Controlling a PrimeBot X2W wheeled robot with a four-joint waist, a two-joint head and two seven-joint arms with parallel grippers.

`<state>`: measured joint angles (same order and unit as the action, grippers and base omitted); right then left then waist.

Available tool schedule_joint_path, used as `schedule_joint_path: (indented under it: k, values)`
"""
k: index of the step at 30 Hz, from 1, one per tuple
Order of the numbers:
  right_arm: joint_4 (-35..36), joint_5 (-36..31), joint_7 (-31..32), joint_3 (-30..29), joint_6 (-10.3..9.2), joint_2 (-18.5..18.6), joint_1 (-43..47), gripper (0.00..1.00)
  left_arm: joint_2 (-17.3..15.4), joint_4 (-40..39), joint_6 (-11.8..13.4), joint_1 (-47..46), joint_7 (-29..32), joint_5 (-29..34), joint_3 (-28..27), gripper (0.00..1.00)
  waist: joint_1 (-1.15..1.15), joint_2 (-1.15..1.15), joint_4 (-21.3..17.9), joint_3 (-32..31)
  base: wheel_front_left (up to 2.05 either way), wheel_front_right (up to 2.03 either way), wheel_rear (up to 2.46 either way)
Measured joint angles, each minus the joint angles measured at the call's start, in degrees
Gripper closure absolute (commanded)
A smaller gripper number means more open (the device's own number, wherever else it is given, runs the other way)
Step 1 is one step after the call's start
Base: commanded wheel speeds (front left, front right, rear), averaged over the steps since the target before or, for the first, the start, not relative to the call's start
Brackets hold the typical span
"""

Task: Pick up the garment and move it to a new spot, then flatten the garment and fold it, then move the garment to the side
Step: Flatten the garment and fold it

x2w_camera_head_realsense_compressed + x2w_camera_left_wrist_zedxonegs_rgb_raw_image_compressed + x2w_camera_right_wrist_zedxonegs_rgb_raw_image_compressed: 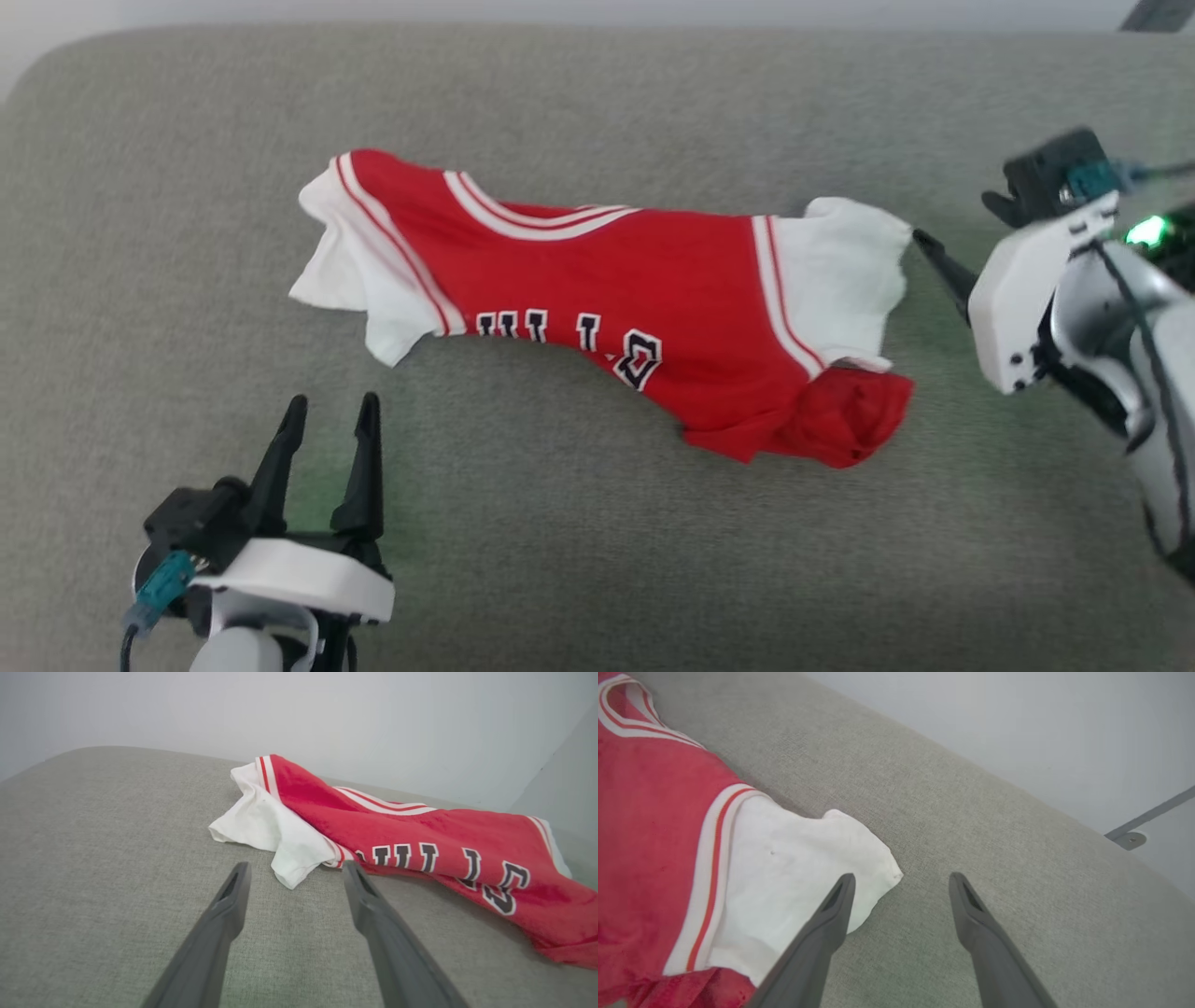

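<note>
1. Head view.
   - Red shirt [607, 308] lies crumpled on the grey cushion [560, 560], with its long axis running left to right and a white sleeve at each end.
   - Left gripper [333, 403] sits on the robot's side of the left sleeve [355, 280]. Its fingers are spread and empty, and there is bare cushion between them and the sleeve.
   - Right gripper [950, 217] reaches in from the right, one dark fingertip just beside the right sleeve [840, 280]. This arm looks the nearer.
   - Its second finger is hard to pick out against the wrist.
2. Left wrist view.
   - Fingers are wide apart with nothing between them.
   - Left sleeve [271, 830] lies just ahead, its tip roughly in line with the gap but apart from it.
   - The shirt body trails off right and is cut by the frame edge.
   - Dark lettering [427, 856] runs into a fold and is unreadable.
3. Right wrist view.
   - Fingers are wide apart, holding nothing.
   - Right sleeve [784, 872] lies ahead and to the left. One finger overlaps its corner; it is above, not touching.
   - Judgement: a short sideways shift and a move down would put the sleeve between the fingers.
   - The hem is bunched up and hidden.
</note>
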<state>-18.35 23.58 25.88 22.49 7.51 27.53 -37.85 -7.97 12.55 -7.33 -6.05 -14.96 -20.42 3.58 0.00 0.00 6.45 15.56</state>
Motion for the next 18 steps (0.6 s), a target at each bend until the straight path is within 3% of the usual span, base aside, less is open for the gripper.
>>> schedule_joint_path:
  k: [7, 11, 18]
  values:
    - [-4.3, 10.4, 9.4, 14.9, 0.0, 7.3, -10.7, 0.0, -0.7, 0.9, -0.1, -3.1, 0.0, -1.9, 2.7, 0.0, 0.0, 0.0, 3.5, 3.9, 0.0, 0.0, 0.0]
    - [-6.5, 12.7, 10.5, 21.6, 0.0, 10.4, -15.9, 0.0, -0.8, 1.0, -0.1, -4.3, 0.0, -3.3, 3.7, 0.0, 0.0, -0.01, 5.2, 6.1, 0.0, 0.0, 0.0]
    - [-9.6, 18.7, 12.5, 30.3, -0.01, 12.1, -22.1, 0.0, -1.1, 0.8, -0.1, -5.3, 0.0, -4.0, 4.2, 0.0, 0.0, 0.0, 6.9, 9.2, 0.0, 0.0, 0.0]
